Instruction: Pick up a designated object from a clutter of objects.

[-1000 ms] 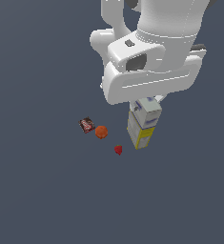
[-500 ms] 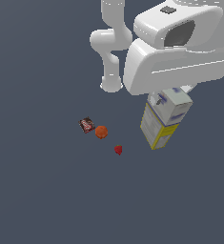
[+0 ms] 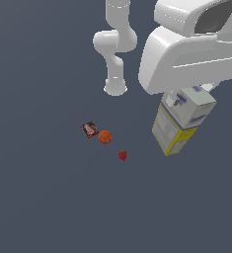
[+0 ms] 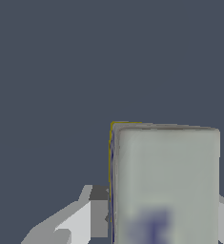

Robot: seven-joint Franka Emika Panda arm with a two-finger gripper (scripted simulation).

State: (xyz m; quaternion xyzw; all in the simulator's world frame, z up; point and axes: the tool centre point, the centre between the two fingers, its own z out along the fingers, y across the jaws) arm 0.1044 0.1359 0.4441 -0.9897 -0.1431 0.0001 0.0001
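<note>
The designated object, a tall white-grey carton [image 3: 180,124] with blue marks at its upper end and a yellow band at its lower end, hangs tilted in the air, off the floor. My gripper [image 3: 192,95] is shut on its upper end; the white hand partly hides the fingers in the exterior view. In the wrist view the carton [image 4: 166,181] fills the space between the fingers [image 4: 98,209]. The rest of the clutter lies on the floor to the exterior view's left: a dark red packet [image 3: 90,130], an orange ball [image 3: 105,137] and a red strawberry [image 3: 122,155].
The arm's white base column [image 3: 115,86] stands behind the clutter. The floor [image 3: 48,197] is plain dark grey all round.
My gripper has risen and moved to the exterior view's right with the carton in it, nearer the camera. The packet, ball and strawberry have stayed put.
</note>
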